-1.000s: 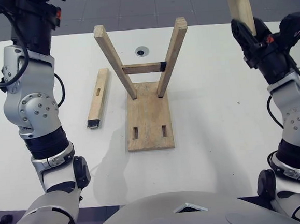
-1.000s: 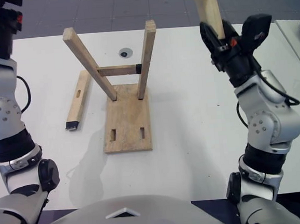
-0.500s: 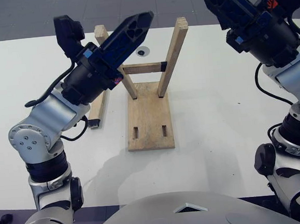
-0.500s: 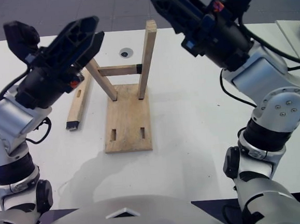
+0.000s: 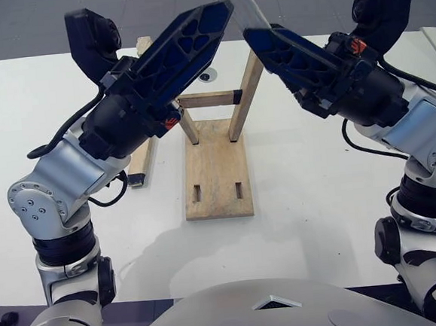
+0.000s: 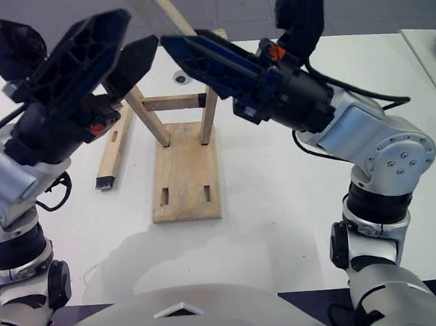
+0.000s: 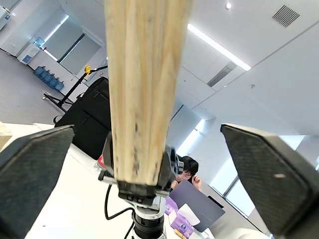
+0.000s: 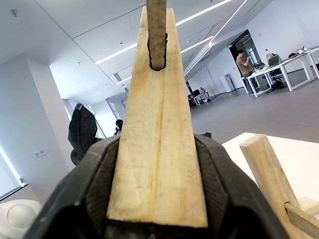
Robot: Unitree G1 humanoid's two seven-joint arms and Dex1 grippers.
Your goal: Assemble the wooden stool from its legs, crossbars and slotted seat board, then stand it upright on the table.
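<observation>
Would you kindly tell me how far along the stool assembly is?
Done: two legs joined by a crossbar stand in the seat board's far slots. In hand: the right tool grips a third leg between the fingers of the open left tool. Left: the fourth leg lies beside the board, the near slots are empty, and turning it upright remains.

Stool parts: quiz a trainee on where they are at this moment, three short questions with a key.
1. How many legs stand in the seat board?
2. The right gripper holds: A) a crossbar, B) a wooden leg, C) nothing.
3. True or false: the left gripper has its fingers open.
Key: 1 two; 2 B; 3 true.
</observation>
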